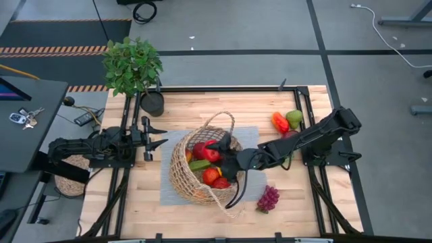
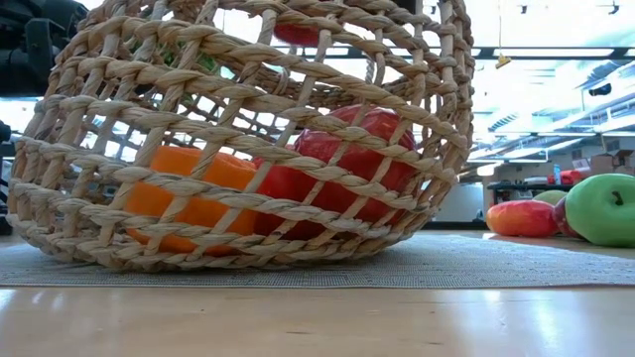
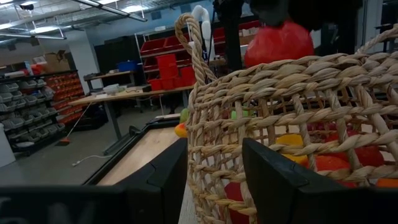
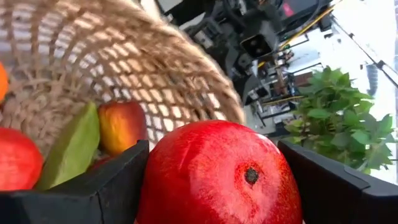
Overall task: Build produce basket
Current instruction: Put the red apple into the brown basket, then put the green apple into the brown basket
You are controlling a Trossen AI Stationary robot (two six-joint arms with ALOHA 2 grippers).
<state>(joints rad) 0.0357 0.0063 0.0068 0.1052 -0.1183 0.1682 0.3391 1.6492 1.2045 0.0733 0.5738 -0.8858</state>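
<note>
The tan wicker basket (image 1: 196, 169) sits tilted on a grey mat (image 1: 169, 192), holding several fruits and peppers (image 2: 337, 174). My right gripper (image 1: 216, 154) reaches in over its mouth from the table's right, shut on a red round fruit (image 4: 217, 174). My left gripper (image 1: 162, 136) is open and empty, level with the basket's left wall, its fingers (image 3: 161, 180) just short of the weave (image 3: 217, 143). Purple grapes (image 1: 268, 198), a red pepper (image 1: 280, 122), a green apple (image 1: 294, 118) and a red apple (image 1: 290, 134) lie on the table to the right. My right gripper pinches the red fruit by two opposite sides (image 4: 155, 180) between its two fingers; the fruit's dimpled end (image 4: 251, 175) faces the wrist camera. The fingers come from the table's right, slanting down. The fruit is held up at the basket's rim (image 3: 280, 40), above the produce inside.
A potted leafy plant (image 1: 133, 66) in a black pot (image 1: 152, 103) stands at the table's far left. A black frame (image 1: 310, 91) runs round the table. Bare wood shows near the front edge (image 1: 135, 216).
</note>
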